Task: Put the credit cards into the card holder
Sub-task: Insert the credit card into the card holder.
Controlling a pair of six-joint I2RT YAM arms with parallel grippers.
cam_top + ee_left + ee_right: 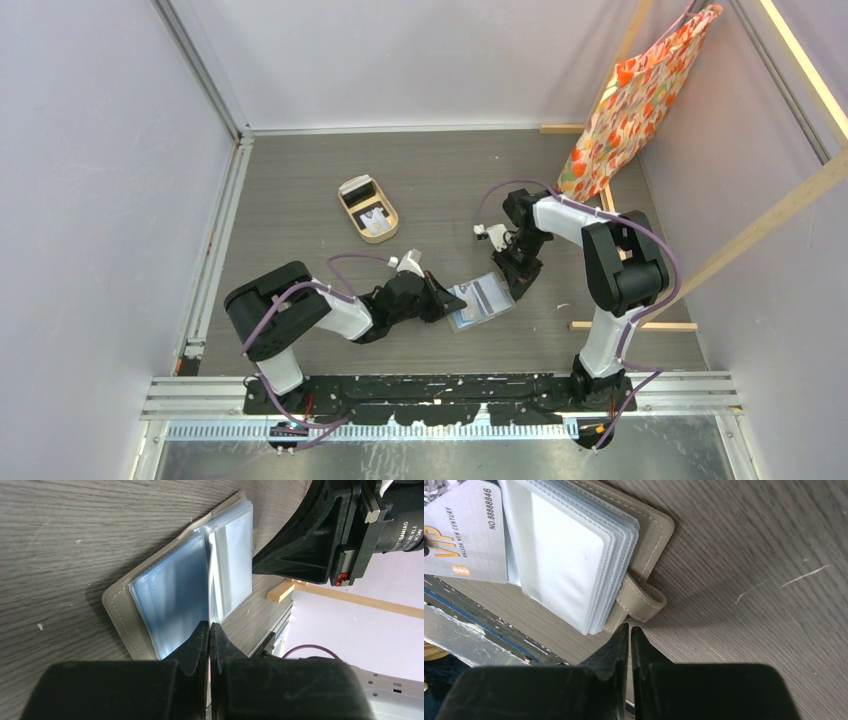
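Holding the VIP card: holder open between the grippers

Your card holder (480,304) lies open and flat on the grey wood-grain table (290,170), near the front edge and between the two arms. Its grey-brown cover faces down and the clear bluish sleeves (170,597) are fanned upward.

- A silver card (466,530) printed "VIP" is held at the holder's left half in the right wrist view. You cannot tell whether it is inside a sleeve or just over one.
- The snap tab (641,602) sticks out from the cover's edge, unfastened.

Your left gripper (209,630) reaches in from the holder's left. Its fingers are pressed together on the thin VIP card, which shows edge-on over the sleeves.

Your right gripper (629,630) is on the holder's far right side, tips just beside the snap tab. Its fingers are pressed together, and nothing shows between them.

Further out:
- The tan oval tray (344,203) sits well apart, to the back left of the holder.
- The tray holds a black card (358,190) and a pale card (376,221).
- An orange-patterned bag (635,100) hangs from a wooden frame at the back right.
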